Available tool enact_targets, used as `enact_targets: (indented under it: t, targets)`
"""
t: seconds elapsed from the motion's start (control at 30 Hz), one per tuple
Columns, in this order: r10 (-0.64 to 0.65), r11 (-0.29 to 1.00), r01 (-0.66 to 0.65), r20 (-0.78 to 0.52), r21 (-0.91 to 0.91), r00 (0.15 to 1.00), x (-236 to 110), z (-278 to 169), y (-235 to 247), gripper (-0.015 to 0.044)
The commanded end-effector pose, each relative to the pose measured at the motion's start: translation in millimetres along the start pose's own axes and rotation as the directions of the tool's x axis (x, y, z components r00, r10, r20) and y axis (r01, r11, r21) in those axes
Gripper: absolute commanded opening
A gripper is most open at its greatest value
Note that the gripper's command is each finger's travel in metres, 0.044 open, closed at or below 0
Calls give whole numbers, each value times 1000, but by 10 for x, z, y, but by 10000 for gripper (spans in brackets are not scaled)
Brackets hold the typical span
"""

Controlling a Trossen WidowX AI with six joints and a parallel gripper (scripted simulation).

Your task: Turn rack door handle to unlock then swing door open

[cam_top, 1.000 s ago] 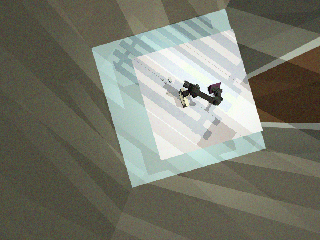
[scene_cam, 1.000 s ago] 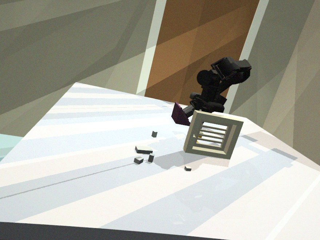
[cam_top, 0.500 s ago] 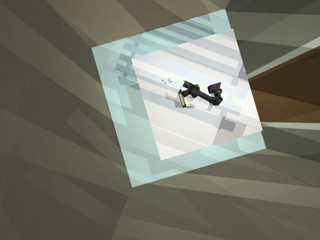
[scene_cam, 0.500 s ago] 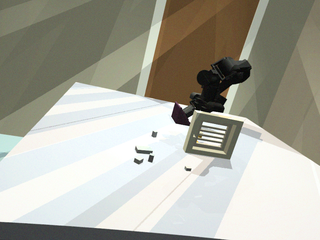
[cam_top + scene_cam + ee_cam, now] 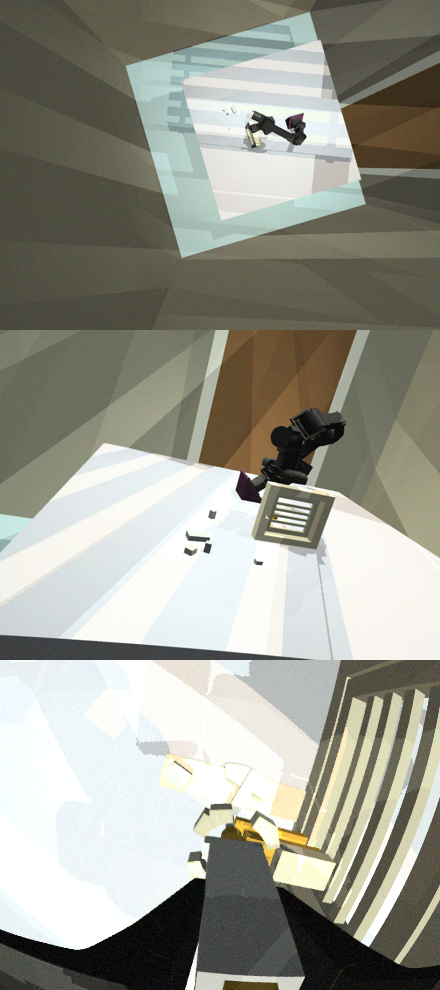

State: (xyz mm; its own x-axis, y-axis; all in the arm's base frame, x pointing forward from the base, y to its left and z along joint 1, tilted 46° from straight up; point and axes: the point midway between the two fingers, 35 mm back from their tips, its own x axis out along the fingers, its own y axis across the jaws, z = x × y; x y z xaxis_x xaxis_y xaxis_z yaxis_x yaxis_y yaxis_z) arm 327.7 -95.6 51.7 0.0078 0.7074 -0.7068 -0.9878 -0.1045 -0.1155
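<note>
My gripper [image 5: 236,895] is shut on the upright handle [image 5: 240,930], a dark grey bar between the black fingers in the wrist view. Pale curved pieces [image 5: 215,822] and gold bars [image 5: 292,836] show beyond the handle's far end. The door's pale slats [image 5: 359,720] [image 5: 293,507] stand to the right in the wrist view and show inside the cream frame [image 5: 264,507] in the exterior view. The fingers are hidden behind the frame in the exterior view. I cannot tell exactly how far the handle is turned; no clear gap between door and frame shows.
Small grey blocks lie on the table [image 5: 117,528] in front of and left of the frame, among them a long block [image 5: 197,536] and a small block [image 5: 258,561] near the frame's foot. A purple panel [image 5: 247,489] [image 5: 298,117] stands by the arm's base. The arm [image 5: 280,131] reaches over the table.
</note>
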Motion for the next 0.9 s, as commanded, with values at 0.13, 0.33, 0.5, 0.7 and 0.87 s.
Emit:
enact_targets:
  t: [0.13, 0.33, 0.5, 0.7, 0.87]
  targets:
    - [1, 985, -2, 2, 173, 1000, -1, 41, 66, 16]
    - [2, 953, -2, 2, 304, 1000, -1, 76, 116, 16]
    - [2, 913, -2, 2, 407, 1000, -1, 120, 175, 16]
    - [2, 855, -3, 2, 519, 1000, 0, 190, 259, 16]
    - [3, 796, -4, 3, 605, 1000, 1, 267, 337, 16]
